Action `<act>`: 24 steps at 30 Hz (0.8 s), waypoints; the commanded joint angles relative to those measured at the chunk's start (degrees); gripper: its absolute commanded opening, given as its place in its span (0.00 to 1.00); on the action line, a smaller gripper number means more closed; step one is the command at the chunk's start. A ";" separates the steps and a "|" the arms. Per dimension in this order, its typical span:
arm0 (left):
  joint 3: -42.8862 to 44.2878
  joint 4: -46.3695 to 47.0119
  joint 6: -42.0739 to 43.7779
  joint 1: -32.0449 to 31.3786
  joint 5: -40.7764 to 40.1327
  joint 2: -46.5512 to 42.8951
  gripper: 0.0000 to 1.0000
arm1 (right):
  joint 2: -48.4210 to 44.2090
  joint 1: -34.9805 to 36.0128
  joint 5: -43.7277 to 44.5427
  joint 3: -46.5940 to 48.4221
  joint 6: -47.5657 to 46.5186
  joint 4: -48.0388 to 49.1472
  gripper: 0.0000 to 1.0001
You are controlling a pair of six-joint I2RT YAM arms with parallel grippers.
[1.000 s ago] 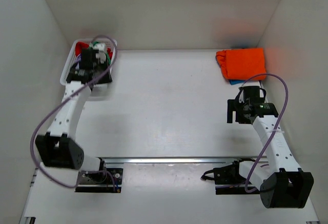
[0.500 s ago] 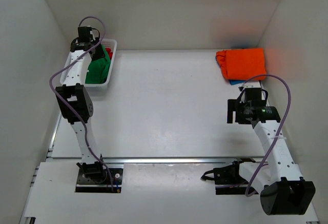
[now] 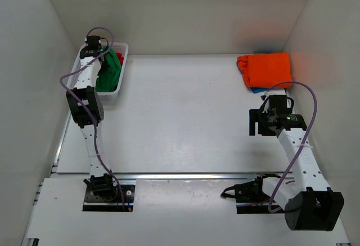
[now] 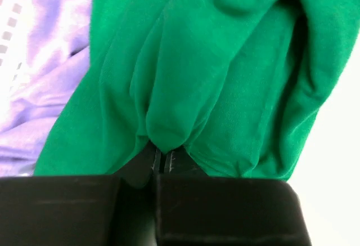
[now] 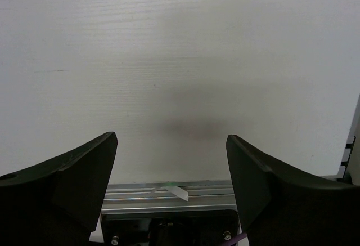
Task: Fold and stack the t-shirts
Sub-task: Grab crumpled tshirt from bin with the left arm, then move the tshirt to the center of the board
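Clearly left gripper clamped on fold of green t-shirt, over basket, lavender t-shirt beside. Cloth looks soft, light, floppy; likely drapes, better held at shoulder seam. Left arm stretched to far-left corner, wrist above basket. Right gripper spread apart, empty, over table.

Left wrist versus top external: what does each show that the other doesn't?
Only left wrist: the left gripper shut on a fold of the green shirt, with a lavender shirt beside it. Only top external: the folded orange shirt at the far right with blue cloth peeking from under it, a red shirt, and the right gripper over the table. Both: the green shirt at the basket.
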 commanded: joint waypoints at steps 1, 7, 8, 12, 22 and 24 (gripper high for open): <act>3.50 -0.87 0.36 -1.18 -4.21 -5.77 0.00 | 0.38 -0.41 -0.77 -0.12 -0.85 1.54 0.76; -0.62 3.95 -0.78 -4.69 -8.79 -25.61 0.00 | -0.76 -0.50 0.11 -0.30 -0.68 1.72 0.76; -1.85 5.45 -0.70 -6.52 -7.83 -31.05 0.00 | -1.37 -0.32 0.37 -0.47 -0.76 1.72 0.75; -8.26 8.97 -2.53 -14.78 -0.12 -46.97 0.00 | -2.87 -1.28 0.28 -0.47 -0.67 1.89 0.75; -32.69 15.21 -19.06 -25.09 30.92 -66.16 0.00 | -5.86 -0.85 -0.07 -0.39 -0.76 1.98 0.75; -35.24 13.81 -18.20 -25.61 31.81 -66.35 0.00 | -6.12 -0.14 0.02 -0.56 -0.76 1.45 0.75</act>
